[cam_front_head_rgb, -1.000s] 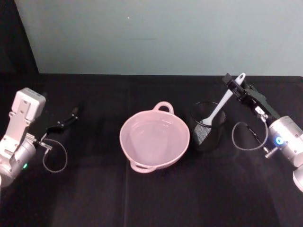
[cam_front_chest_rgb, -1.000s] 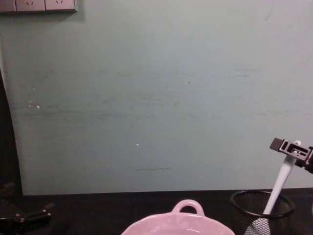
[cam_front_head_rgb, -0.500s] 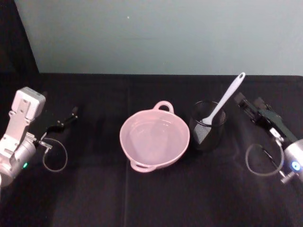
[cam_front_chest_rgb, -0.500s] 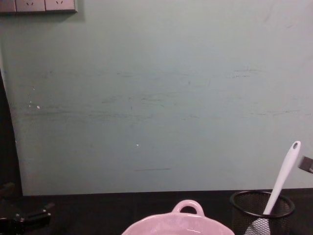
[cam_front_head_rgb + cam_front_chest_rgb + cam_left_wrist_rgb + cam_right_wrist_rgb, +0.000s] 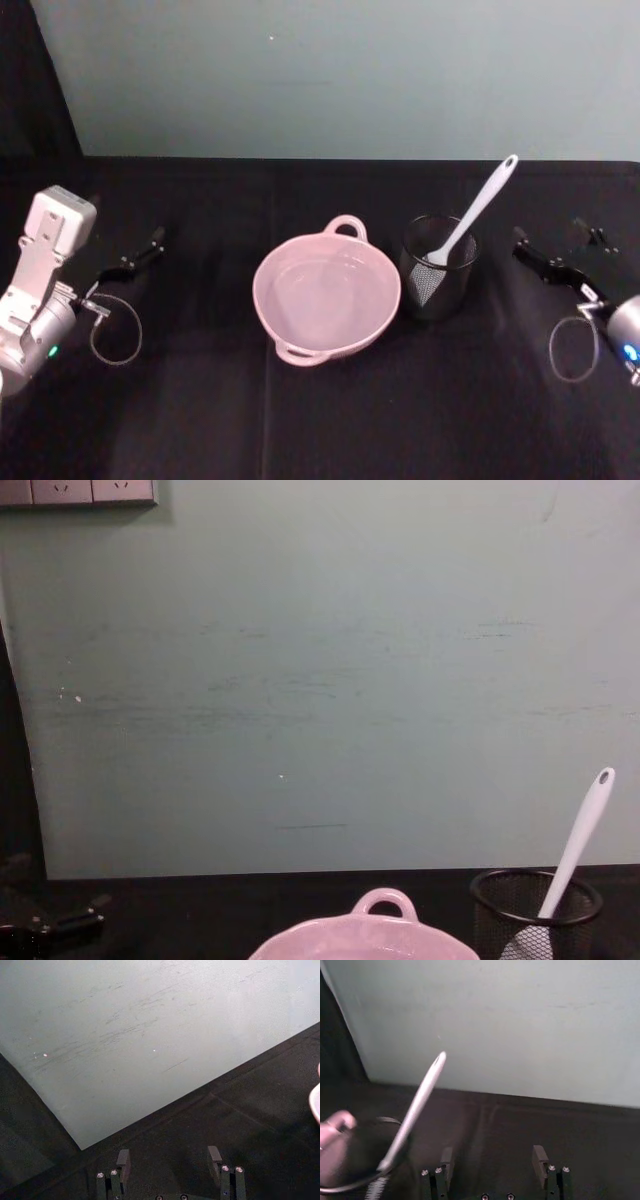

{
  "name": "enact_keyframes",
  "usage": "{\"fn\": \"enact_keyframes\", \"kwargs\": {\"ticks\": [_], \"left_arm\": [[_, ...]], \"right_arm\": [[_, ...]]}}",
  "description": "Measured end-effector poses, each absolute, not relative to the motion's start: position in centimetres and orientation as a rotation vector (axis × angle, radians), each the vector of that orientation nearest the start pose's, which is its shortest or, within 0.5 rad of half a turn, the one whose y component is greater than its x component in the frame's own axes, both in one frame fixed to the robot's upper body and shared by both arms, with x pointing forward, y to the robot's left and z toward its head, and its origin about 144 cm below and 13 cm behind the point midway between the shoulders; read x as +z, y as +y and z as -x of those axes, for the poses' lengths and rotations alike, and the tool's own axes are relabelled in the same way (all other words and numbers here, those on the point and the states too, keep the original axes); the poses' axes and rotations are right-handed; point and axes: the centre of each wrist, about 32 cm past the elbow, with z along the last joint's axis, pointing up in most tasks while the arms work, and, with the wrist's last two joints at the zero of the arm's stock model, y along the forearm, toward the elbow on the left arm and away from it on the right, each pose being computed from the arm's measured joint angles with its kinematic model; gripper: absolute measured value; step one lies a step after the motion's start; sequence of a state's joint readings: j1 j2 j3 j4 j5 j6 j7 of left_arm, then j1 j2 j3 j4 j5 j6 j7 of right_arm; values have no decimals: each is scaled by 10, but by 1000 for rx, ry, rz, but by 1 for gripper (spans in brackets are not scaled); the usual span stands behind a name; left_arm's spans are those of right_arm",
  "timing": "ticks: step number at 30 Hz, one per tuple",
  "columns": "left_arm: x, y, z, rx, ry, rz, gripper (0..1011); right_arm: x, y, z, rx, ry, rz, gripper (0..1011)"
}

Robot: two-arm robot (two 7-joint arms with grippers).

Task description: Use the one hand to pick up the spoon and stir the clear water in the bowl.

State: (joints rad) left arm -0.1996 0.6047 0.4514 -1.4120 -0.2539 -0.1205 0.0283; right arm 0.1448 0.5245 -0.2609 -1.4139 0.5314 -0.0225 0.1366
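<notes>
Presently, spoon (image 5: 473, 211) leans in cup (image 5: 438, 268) at centre-right; right gripper (image 5: 560, 252), jaws wide, could tip the cup if approached low.

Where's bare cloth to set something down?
Free: between left gripper and bowl; between mesh cup and right gripper; the front strip. Crowded: bowl and cup nearly touch, spoon leaning out.

Spoon (image 5: 470, 211) head partly masked by mesh cup (image 5: 438, 268); bowl (image 5: 360, 940) cut off — chest view's lower edge.
</notes>
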Motion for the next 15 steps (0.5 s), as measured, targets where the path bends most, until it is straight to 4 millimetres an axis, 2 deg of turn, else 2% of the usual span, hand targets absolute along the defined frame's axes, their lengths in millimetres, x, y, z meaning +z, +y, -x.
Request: {"fn": "enact_keyframes", "kwargs": {"ticks": [8,15], "left_arm": [[1140,310,-489,1248,-285,-304,1011],[1140,310,-489,1248,-285,-305,1011]], "right_arm": [[1149,-310,-522,-1297,-196,380,1003],[1148,-301,-528,-1306,-273,437,1003]]}}
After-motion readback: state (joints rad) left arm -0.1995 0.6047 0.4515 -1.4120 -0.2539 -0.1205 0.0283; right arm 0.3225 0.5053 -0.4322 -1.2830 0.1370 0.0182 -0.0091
